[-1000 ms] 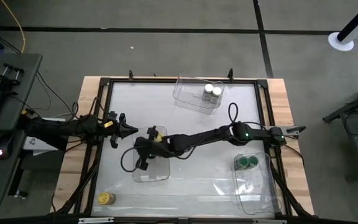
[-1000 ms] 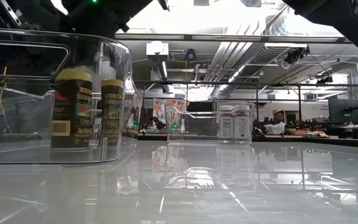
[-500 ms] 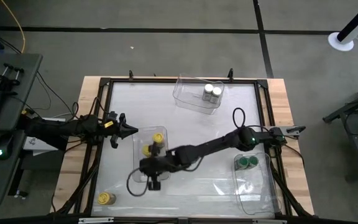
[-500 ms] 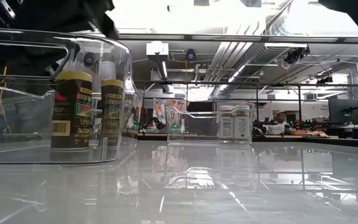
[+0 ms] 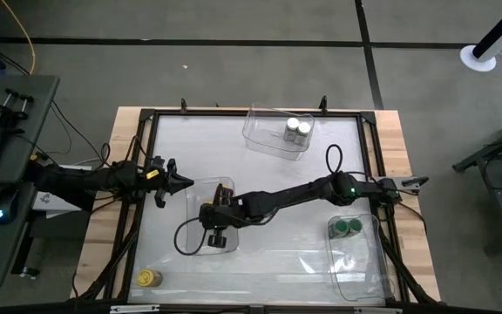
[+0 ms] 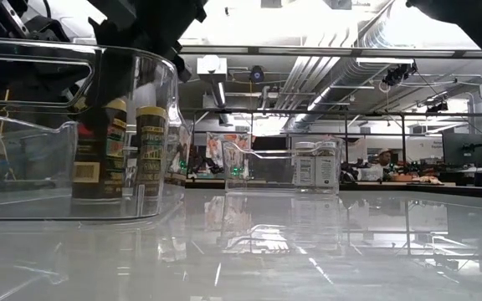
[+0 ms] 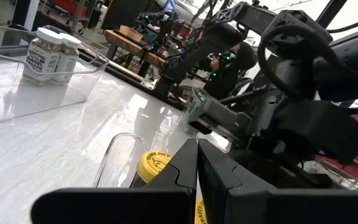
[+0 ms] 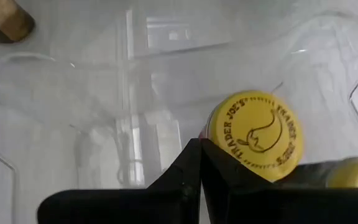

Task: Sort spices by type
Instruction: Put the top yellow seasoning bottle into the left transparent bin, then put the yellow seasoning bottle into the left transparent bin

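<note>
The right gripper point(image 5: 217, 218), fingers pressed together and empty, had swung back over the middle bin point(image 5: 192, 244) holding 2 yellow jars point(image 6: 125, 150), the 3rd yellow jar point(image 5: 149, 278) waiting outside near that bin, while the left gripper point(image 5: 181, 181), also closed, idled beside it.

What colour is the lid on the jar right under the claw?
Yellow, with dark printed writing. The lid shows best in the right wrist view.

Operator, note: right gripper point(image 5: 217, 215) covers both yellow-lid jars in high view; 2nd yellow lid point(image 8: 353, 171) cut by frame edge; labels on white-lid jars point(image 5: 297, 129) too small to read
</note>
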Available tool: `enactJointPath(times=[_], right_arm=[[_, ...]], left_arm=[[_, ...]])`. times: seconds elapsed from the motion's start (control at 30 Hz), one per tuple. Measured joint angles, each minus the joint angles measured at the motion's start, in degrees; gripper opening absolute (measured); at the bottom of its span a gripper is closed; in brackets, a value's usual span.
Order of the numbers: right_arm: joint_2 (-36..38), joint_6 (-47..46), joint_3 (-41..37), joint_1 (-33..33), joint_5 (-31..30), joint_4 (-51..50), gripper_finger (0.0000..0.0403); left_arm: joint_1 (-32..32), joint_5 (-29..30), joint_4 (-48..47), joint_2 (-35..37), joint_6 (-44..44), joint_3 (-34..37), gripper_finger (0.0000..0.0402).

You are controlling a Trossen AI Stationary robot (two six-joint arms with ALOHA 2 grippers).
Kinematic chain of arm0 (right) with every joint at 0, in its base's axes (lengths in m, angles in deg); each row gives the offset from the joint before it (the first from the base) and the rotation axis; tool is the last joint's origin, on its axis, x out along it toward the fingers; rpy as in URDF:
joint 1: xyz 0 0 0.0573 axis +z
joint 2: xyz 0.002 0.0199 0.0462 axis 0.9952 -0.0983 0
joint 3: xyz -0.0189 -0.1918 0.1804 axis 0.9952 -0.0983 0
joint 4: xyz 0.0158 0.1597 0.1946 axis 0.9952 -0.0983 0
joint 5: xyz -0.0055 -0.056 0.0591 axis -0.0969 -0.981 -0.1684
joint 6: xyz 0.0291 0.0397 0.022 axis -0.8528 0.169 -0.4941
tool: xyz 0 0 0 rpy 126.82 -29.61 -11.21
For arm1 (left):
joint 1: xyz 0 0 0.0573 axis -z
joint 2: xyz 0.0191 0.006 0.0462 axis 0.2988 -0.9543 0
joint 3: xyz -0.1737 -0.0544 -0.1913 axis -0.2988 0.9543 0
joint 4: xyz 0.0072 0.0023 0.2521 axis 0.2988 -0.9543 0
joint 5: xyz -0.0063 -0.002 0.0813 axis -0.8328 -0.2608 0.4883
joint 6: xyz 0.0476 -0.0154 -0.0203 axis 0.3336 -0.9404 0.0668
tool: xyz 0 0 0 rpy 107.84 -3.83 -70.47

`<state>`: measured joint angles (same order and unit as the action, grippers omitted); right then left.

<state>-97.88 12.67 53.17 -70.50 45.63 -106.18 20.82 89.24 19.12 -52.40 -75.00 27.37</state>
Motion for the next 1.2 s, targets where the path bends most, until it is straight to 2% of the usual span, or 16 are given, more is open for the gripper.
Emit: enactJointPath(times=[0.73, 0.9, 1.1, 1.2], right_arm=[[0.00, 3.10, -0.46, -3.47, -3.40, 1.73, 0.0000], [-0.02, 4.57, 1.84, -2.85, -1.38, 1.57, 0.0000], [2.37, 6.20, 1.64, 0.29, 3.35, 9.18, 0.0000], [2.40, 5.72, 1.62, 2.09, 8.18, 15.49, 0.0000]], left_arm=[[-0.01, 0.00, 0.02, 0.02, 0.00, 0.00, 0.0001], [-0.01, 0.00, 0.02, 0.02, -0.02, 0.00, 0.0001], [-0.01, 0.00, 0.04, 0.02, -0.02, 0.00, 0.0001], [-0.01, -0.01, 0.04, 0.02, -0.01, 0.00, 0.0001]])
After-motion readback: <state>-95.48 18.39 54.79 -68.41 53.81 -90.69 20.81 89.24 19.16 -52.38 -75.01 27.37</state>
